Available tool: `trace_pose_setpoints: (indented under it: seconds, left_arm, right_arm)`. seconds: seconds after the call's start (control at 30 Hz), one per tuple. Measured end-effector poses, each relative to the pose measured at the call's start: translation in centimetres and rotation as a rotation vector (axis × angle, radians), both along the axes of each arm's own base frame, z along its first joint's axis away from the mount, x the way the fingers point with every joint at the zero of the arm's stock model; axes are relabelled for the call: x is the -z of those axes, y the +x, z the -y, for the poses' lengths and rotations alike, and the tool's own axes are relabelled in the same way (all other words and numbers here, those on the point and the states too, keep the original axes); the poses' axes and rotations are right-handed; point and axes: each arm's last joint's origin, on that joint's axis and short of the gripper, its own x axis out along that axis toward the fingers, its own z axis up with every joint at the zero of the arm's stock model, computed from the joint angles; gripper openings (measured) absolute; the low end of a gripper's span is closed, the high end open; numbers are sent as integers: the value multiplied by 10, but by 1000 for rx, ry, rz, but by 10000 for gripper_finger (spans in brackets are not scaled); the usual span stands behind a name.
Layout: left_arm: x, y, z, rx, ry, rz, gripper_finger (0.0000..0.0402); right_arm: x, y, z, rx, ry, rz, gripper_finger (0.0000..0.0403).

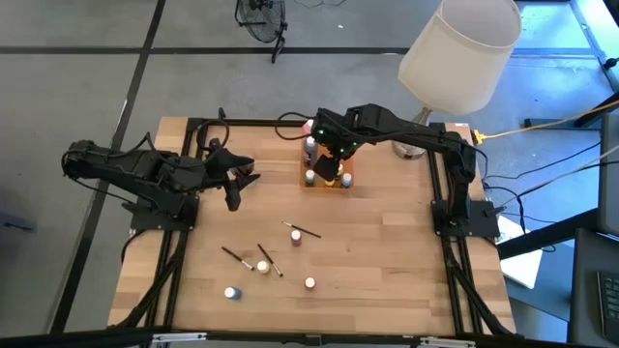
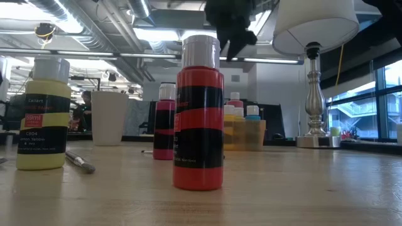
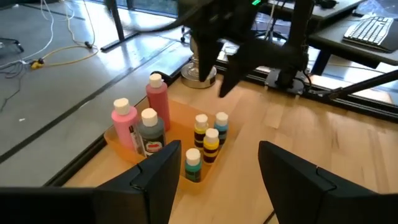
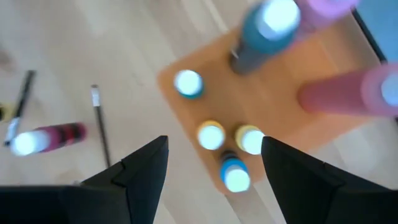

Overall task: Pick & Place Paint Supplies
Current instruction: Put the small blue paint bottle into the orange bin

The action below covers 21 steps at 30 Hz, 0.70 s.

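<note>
The paint supplies are split between two places. A group of bottles is gathered in an orange tray (image 3: 118, 140) at the far middle of the table (image 1: 387, 251): a tall pink bottle (image 3: 158, 99), a shorter pink bottle (image 3: 124, 124), a dark grey bottle (image 3: 151, 132), and small bottles (image 3: 208, 140) with yellow and blue bodies, standing close together, apparently so that the tray fills in order. The rest lies scattered on the nearer part of the table: a red-and-black bottle (image 2: 199, 113), a yellow bottle (image 2: 43, 116), a magenta bottle (image 2: 165, 122) and thin dark brushes (image 1: 269, 259), well apart from the tray, presumably waiting to be collected.

The right pincer (image 4: 214, 171) is held directly above the tray, pointed down at the small capped bottles; its fingers stand wide apart and nothing is seen between them. From this it is judged that a small bottle has been let go among the others, or that a spot is being lined up.

The left pincer (image 3: 214, 168) is held above the table to the left of the tray, open and empty, aimed toward the tray from a distance, seemingly kept clear so that the two arms do not meet.

A white-shaded lamp (image 1: 459, 53) stands at the table's far right corner, beside the tray's end, and is no part of the sorting.
</note>
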Motion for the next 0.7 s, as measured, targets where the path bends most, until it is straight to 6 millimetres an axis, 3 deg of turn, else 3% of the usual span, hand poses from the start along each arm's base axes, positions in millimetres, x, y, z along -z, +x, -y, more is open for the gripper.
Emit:
trace_pose_setpoints:
  seconds: [0.33,0.7]
  left_arm:
    - [3,4,2,5,-103,20,210]
    - [24,15,15,328,-219,-225,203]
  right_arm:
    - [-45,2,-52,-293,48,169,262]
    - [-46,0,-103,-437,126,158,262]
